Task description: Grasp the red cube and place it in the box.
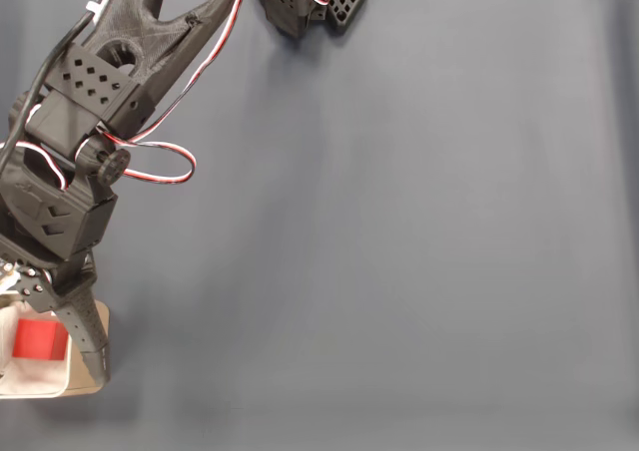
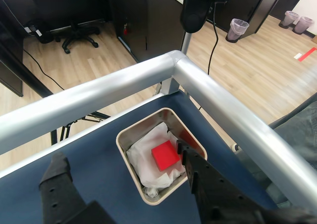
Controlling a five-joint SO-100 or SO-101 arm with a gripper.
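The red cube (image 1: 40, 339) (image 2: 165, 155) lies inside the box (image 1: 40, 392) (image 2: 128, 135), on its crumpled white paper lining. The box is beige with rounded corners and stands at the lower left corner of the table in the fixed view. My gripper (image 1: 52, 311) (image 2: 119, 154) hangs open just above the box, with nothing between its fingers. In the wrist view one black finger (image 2: 193, 167) reaches over the box's right side beside the cube, and the other finger (image 2: 57, 174) is over the mat to the left of the box.
The dark blue-grey mat (image 1: 399, 251) stretches to the right of the box. A silver frame rail (image 2: 99, 95) runs along the table's edge and corner right behind the box. Black arm parts (image 1: 310, 2) sit at the top edge, and red-white wires (image 1: 170, 162) loop off the arm.
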